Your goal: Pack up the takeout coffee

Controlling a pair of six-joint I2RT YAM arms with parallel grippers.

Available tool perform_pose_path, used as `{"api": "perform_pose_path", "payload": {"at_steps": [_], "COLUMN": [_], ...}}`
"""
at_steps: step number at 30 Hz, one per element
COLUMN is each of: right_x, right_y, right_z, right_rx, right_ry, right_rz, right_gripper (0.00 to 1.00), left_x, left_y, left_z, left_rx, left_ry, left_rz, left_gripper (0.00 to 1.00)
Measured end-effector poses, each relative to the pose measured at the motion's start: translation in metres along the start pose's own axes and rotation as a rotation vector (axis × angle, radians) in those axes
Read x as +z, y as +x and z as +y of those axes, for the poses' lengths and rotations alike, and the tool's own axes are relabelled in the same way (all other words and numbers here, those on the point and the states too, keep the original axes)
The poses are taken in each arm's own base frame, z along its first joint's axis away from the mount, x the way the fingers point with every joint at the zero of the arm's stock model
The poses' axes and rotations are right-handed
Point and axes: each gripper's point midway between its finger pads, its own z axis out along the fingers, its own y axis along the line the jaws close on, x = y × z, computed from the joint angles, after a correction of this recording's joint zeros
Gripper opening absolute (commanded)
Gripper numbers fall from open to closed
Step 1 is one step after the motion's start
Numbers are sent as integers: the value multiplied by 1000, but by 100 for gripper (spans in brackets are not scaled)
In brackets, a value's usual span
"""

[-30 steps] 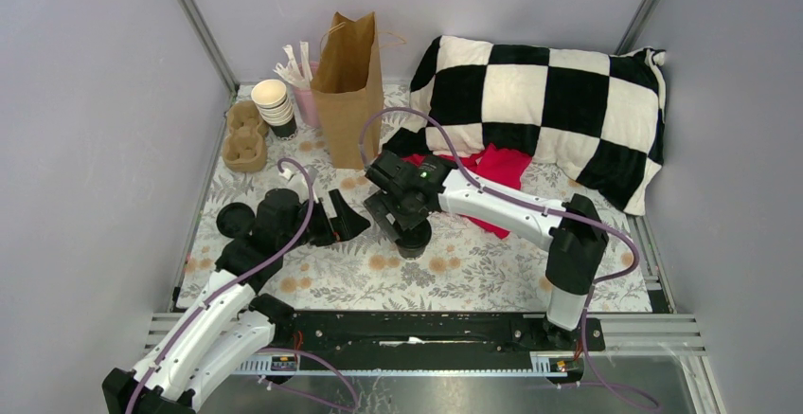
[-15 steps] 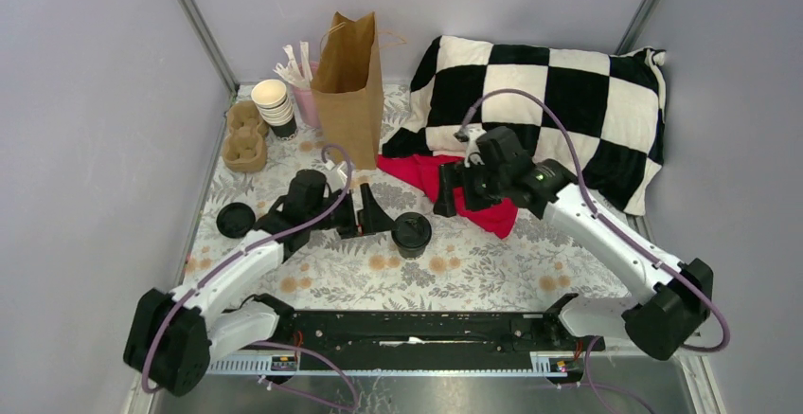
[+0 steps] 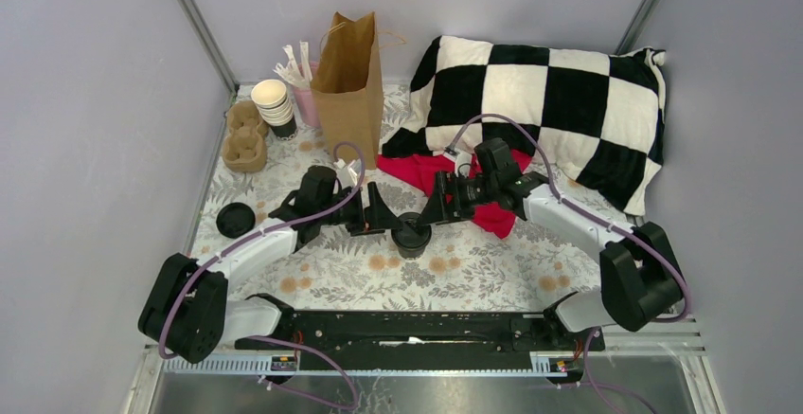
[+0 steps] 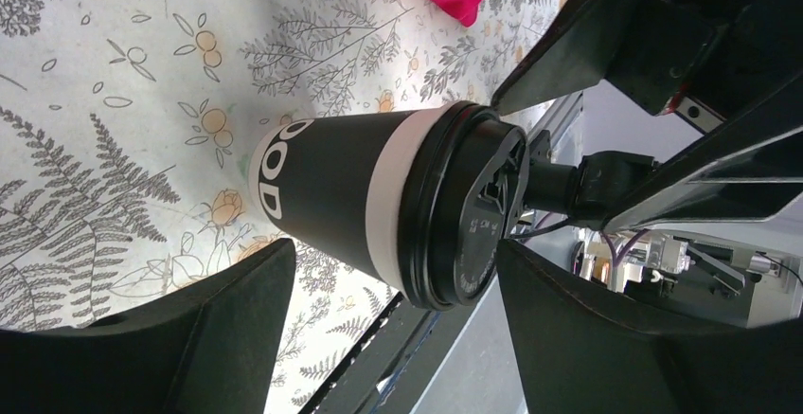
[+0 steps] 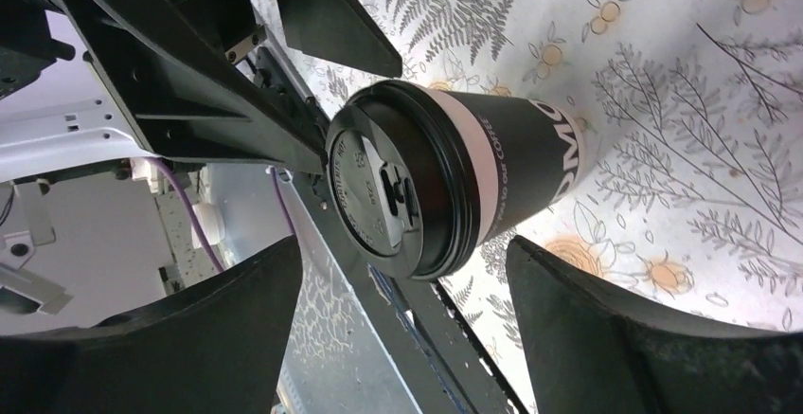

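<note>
- Pincer on the left (image 3: 367, 217) hung open just beside the takeout coffee (image 3: 412, 234); I'd have closed it below the lid (image 4: 478, 215), gently.
- Coffee stood upright on the bench (image 3: 492, 272).
- Right pincer (image 3: 447, 207), also open, crowded it; I'd have kept that clear.

cup (image 4: 322, 196) lettering: wraps out of sight | lid (image 5: 379, 191) embossing: too small to read | paper bag (image 3: 348, 92) inside: hidden

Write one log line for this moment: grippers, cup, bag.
coffee cup: upright, lidded, on table, ungripped | left gripper: open, at its left | right gripper: open, at its right | paper bag: upright behind
</note>
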Motion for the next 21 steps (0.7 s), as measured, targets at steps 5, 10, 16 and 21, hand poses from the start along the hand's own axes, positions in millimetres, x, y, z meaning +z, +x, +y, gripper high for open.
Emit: {"api": "perform_pose_path", "payload": {"at_steps": [5, 10, 16, 21], "right_x": [11, 18, 24, 27], "right_y": [-4, -5, -6, -8], "right_z": [-2, -5, -10, -12], "right_rx": [6, 14, 24, 38], "right_ry": [-41, -56, -54, -57], "right_rz": [11, 20, 23, 16], "right_gripper": [79, 76, 73, 71], "left_x": [2, 7, 9, 10], "left_y": [-6, -7, -9, -13], "left_z": [-4, 2, 3, 2], "left_rx": [6, -7, -8, 1], "left_ry": [17, 6, 6, 10], "left_rz": [-20, -17, -27, -41], "left_gripper": [67, 60, 53, 50]}}
